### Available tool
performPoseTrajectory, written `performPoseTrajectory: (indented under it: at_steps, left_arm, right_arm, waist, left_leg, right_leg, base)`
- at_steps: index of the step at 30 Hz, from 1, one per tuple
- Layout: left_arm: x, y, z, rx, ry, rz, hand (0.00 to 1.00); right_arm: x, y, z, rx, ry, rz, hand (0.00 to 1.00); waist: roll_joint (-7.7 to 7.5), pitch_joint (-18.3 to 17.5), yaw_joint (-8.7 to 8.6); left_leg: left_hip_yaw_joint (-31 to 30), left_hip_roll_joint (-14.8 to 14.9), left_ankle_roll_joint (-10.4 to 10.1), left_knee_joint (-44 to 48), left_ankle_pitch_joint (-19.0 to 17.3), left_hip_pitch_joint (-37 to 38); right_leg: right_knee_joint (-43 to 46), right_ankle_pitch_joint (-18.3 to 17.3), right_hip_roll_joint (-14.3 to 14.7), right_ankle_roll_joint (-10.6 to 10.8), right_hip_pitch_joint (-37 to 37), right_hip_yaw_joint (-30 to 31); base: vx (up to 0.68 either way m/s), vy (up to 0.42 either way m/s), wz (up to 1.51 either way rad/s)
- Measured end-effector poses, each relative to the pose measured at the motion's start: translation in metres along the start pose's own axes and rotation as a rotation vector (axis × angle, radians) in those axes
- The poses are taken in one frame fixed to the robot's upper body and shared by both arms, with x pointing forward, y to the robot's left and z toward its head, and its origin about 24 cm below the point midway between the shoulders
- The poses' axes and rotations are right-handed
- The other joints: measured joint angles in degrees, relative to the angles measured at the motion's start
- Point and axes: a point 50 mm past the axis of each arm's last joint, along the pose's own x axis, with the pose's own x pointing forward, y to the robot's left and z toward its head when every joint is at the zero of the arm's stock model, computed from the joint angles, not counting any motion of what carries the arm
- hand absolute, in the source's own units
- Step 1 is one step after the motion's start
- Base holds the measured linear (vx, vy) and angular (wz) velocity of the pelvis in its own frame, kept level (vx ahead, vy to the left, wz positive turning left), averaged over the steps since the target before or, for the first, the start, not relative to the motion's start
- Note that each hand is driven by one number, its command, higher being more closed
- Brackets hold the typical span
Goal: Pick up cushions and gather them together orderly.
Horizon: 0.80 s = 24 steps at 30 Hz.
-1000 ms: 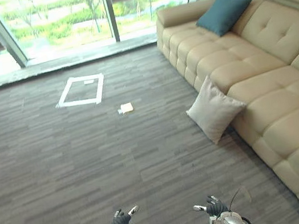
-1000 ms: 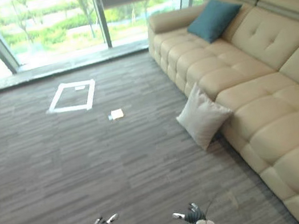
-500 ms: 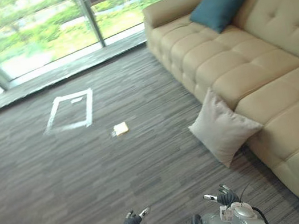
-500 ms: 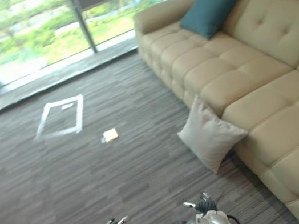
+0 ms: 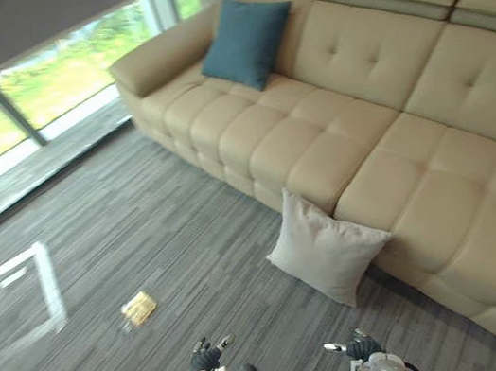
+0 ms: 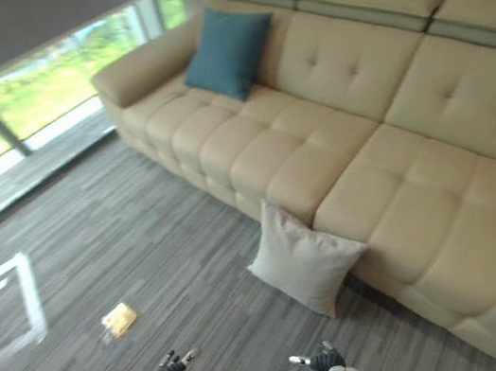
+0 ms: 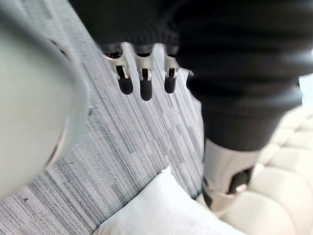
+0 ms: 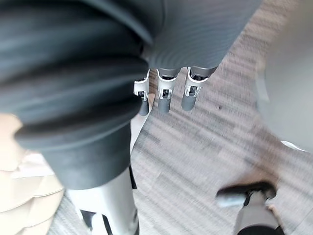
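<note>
1. On the far left of the carpet, a white tape square is lying flat. A small yellowish object is sitting nearer the middle; I cannot tell what it is.
2. Low in the head view, the left hand is hanging empty, its fingers straight and slightly apart.
3. Further along, a teal cushion is leaning on the backrest of the beige sofa, near its armrest.
4. Well apart from it, a pale cushion is standing on the floor, propped against the sofa's front.
5. Below that, the right hand is hanging with loose, separated fingers, holding nothing.
6. Nothing is looking gathered yet; both cushions are waiting to be picked up.
7. Open carpet is lying ahead of the hands, while the sofa's front edge is closing off the right side.
</note>
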Motion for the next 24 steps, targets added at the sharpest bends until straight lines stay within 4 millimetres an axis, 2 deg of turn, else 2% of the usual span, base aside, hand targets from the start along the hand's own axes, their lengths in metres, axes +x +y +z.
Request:
performPoseTrajectory:
  at_steps: [1,2,3,5,6,7,8,9,10,11,12,13,14,15,16,18,21,23,24]
  left_arm:
    - [0.000,0.000,-0.003,0.001,0.017,0.001,0.00]
    - [0.000,0.000,-0.005,0.003,0.026,0.003,0.00]
    - [0.000,0.001,-0.005,0.005,0.028,0.006,0.00]
    - [0.001,0.003,-0.006,0.025,0.037,0.012,0.00]
    - [0.001,0.001,-0.006,0.036,0.039,0.005,0.00]
    - [0.001,0.000,-0.007,0.056,0.042,-0.003,0.00]
    - [0.001,0.000,-0.007,0.082,0.042,-0.007,0.00]
    - [0.001,0.001,-0.007,0.095,0.043,-0.006,0.00]
    - [0.001,0.001,-0.008,0.097,0.046,-0.004,0.00]
    - [0.001,-0.004,-0.008,0.096,0.045,-0.015,0.00]
    - [0.001,-0.006,-0.006,0.096,0.036,-0.021,0.00]
    - [0.001,-0.007,-0.006,0.095,0.034,-0.021,0.00]
    - [0.000,-0.008,-0.004,0.089,0.021,-0.025,0.00]
    - [-0.001,-0.009,-0.003,0.076,0.012,-0.026,0.00]
    - [-0.002,-0.010,-0.005,0.070,0.010,-0.027,0.00]
    - [-0.002,-0.010,-0.005,0.068,0.006,-0.029,0.00]
    - [-0.002,-0.014,-0.004,0.063,-0.001,-0.047,0.00]
    - [-0.002,-0.017,-0.003,0.059,-0.003,-0.052,0.00]
    - [-0.002,-0.017,-0.003,0.058,-0.004,-0.051,0.00]
  right_arm:
    - [0.000,0.000,0.005,0.001,-0.024,0.001,0.00]
    - [0.000,0.001,0.009,0.001,-0.041,0.004,0.00]
    - [0.001,0.001,0.010,0.000,-0.046,0.006,0.00]
    - [0.001,0.000,0.012,0.005,-0.058,0.001,0.00]
    - [0.001,-0.001,0.014,0.014,-0.064,-0.005,0.00]
    - [0.001,-0.004,0.014,0.022,-0.065,-0.014,0.00]
    - [0.001,-0.007,0.014,0.031,-0.065,-0.023,0.00]
    - [0.001,-0.008,0.014,0.030,-0.063,-0.027,0.00]
    - [0.001,-0.011,0.015,0.028,-0.066,-0.032,0.00]
    - [0.002,-0.016,0.019,0.026,-0.076,-0.047,0.00]
    - [0.002,-0.019,0.020,0.038,-0.076,-0.056,0.00]
    - [0.002,-0.019,0.020,0.039,-0.076,-0.057,0.00]
    - [0.002,-0.021,0.021,0.042,-0.080,-0.064,0.00]
    - [0.002,-0.024,0.019,0.039,-0.075,-0.069,0.00]
    - [0.002,-0.025,0.018,0.040,-0.070,-0.074,0.00]
    - [0.001,-0.027,0.016,0.044,-0.065,-0.081,0.00]
    - [0.001,-0.027,0.014,0.044,-0.058,-0.088,0.00]
    - [0.001,-0.028,0.011,0.043,-0.044,-0.095,0.00]
    - [0.001,-0.028,0.010,0.042,-0.040,-0.097,0.00]
  waist:
    - [0.63,0.4,-0.21]
    - [1.12,0.9,-0.28]
    - [0.88,1.1,-0.32]
    - [0.36,1.3,-1.01]
    - [0.24,1.4,-1.25]
    - [0.19,1.4,-1.30]
    - [0.06,1.4,-1.30]
    - [-0.38,1.3,-1.43]
    - [-0.56,1.3,-1.66]
    - [0.78,1.8,-1.87]
    - [1.13,2.0,-2.04]
    - [1.19,2.0,-2.05]
    - [1.79,2.1,-2.04]
    - [2.74,2.0,-1.93]
    - [3.17,2.0,-1.59]
    - [3.08,2.0,-1.75]
    - [2.28,2.0,-1.69]
    - [2.08,2.1,-1.45]
    - [2.07,2.0,-1.38]
  left_leg:
    - [2.1,0.0,-0.1,-2.4,-1.2,4.3]
    - [3.7,0.0,-0.3,-4.2,-2.1,7.2]
    - [4.9,-0.1,-0.4,-5.3,-2.2,9.0]
    - [7.0,-0.1,-0.6,-8.8,-2.3,12.9]
    - [7.4,-0.1,-1.0,-9.7,-2.5,13.6]
    - [7.9,-0.3,-1.4,-10.4,-2.6,14.2]
    - [8.6,-0.9,-2.3,-10.8,-3.0,14.9]
    - [8.5,-1.7,-3.0,-10.8,-3.5,15.8]
    - [8.2,-2.0,-3.4,-10.5,-3.7,16.5]
    - [7.0,-0.8,-4.2,-7.7,-3.9,16.7]
    - [5.2,0.6,-4.2,-0.9,-3.9,14.3]
    - [5.0,0.8,-4.2,0.0,-3.9,14.0]
    - [3.3,2.6,-4.6,8.6,-3.7,10.8]
    - [0.2,6.2,-8.1,22.5,-0.1,5.6]
    - [-1.1,7.7,-8.3,27.6,0.4,3.9]
    - [-0.9,8.5,-7.3,27.0,-1.6,2.6]
    - [-1.6,7.3,-6.1,18.7,-3.7,0.4]
    - [-9.2,3.5,-6.0,6.2,-3.7,-0.3]
    - [-11.0,2.7,-5.5,3.4,-3.1,-0.3]
  right_leg:
    - [5.5,-0.4,-1.0,-0.8,-3.6,-4.4]
    - [7.3,-1.2,-2.2,-2.1,-6.4,-9.2]
    - [6.9,-1.7,-2.9,-3.1,-7.6,-12.0]
    - [-0.2,-2.1,-3.4,-4.3,-10.2,-21.6]
    - [-4.1,-1.5,-3.4,-5.0,-10.7,-24.4]
    - [-8.6,-0.2,-3.3,-5.6,-11.3,-26.6]
    - [-16.1,3.8,-2.9,-7.2,-11.3,-28.6]
    - [-19.6,7.1,-2.9,-8.9,-11.1,-28.4]
    - [-19.7,8.5,-2.8,-11.6,-11.1,-27.5]
    - [-19.3,7.3,-2.5,-11.7,-9.6,-28.3]
    - [-19.6,6.2,-2.2,-11.7,-8.4,-28.4]
    - [-19.7,6.1,-2.2,-11.7,-8.2,-28.4]
    - [-20.4,5.3,-1.5,-11.7,-6.8,-28.3]
    - [-21.6,4.1,0.4,-12.3,-4.4,-27.9]
    - [-22.2,3.1,1.5,-12.9,-2.3,-26.4]
    - [-23.8,2.7,2.5,-13.0,0.0,-24.2]
    - [-25.9,2.8,2.7,-12.5,2.1,-20.8]
    - [-25.6,2.0,2.7,-11.0,2.7,-16.6]
    - [-25.5,1.8,2.8,-10.6,2.6,-15.6]
  base:
    - [0.28,0.264,-0.87]
    - [0.22,0.185,-0.85]
    - [0.21,0.131,-0.69]
    - [0.18,0.081,-0.40]
    - [0.17,0.039,-0.15]
    - [0.24,0.006,-0.20]
    - [0.27,-0.014,-0.21]
    - [0.33,-0.073,-0.16]
    - [0.38,-0.109,-0.04]
    - [0.44,-0.202,0.06]
    - [0.34,-0.198,0.06]
    - [0.23,-0.191,0.06]
    - [0.28,-0.147,-0.19]
    - [0.34,-0.109,-0.54]
    - [0.35,-0.082,-0.68]
    - [0.25,-0.021,-0.72]
    - [0.26,0.050,-0.71]
    - [0.21,0.171,-0.85]
    - [0.20,0.223,-0.91]
